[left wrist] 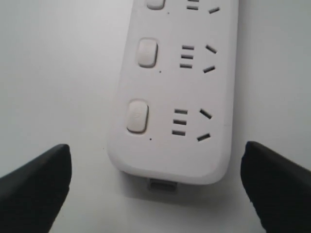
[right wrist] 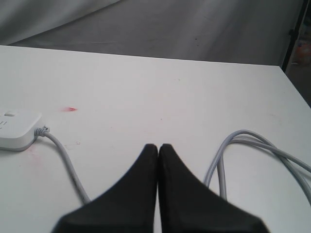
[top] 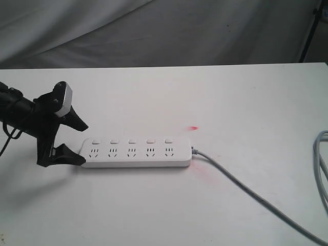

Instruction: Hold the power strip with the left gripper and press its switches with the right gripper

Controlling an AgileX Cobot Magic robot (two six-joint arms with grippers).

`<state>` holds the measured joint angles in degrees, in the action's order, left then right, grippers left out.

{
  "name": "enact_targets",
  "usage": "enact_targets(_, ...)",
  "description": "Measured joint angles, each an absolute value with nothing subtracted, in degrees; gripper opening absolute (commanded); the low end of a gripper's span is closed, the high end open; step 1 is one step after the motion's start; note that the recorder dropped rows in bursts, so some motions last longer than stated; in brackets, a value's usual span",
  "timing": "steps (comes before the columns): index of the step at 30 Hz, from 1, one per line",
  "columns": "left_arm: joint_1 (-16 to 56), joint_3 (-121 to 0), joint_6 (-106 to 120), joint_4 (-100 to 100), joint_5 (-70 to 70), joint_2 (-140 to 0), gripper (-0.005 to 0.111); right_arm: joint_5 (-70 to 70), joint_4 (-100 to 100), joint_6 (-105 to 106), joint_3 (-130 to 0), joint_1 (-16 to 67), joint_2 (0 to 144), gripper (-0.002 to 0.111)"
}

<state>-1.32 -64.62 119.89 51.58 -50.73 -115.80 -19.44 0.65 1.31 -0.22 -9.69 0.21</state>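
Left gripper (left wrist: 156, 148) fingers gape wide either side of the cordless end of the power strip (left wrist: 167, 90), strip flat on the table (top: 230, 102), unclamped. Holding step likely in hand: next, jaws close there, then right gripper (right wrist: 158, 146), pinched shut beyond its cord (right wrist: 60, 149) end, reaches the switches (top: 131, 140).

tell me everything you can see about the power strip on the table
The power strip is a long flat white bar, plastic by its look, with rounded corners, lying flat on the white table. Five socket sets run along it, with five small white switches in a row beside them. A grey cord leaves one end. The open left end effector straddles the other end, gaps showing on both sides.
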Motion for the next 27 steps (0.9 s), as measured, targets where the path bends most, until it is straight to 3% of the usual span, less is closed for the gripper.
enact_targets(27, -0.6, -64.6, 119.9, 53.7, -50.8, -119.2, 0.088, -19.4, 0.7, 1.3, -0.2, -9.7, 0.2, 0.000)
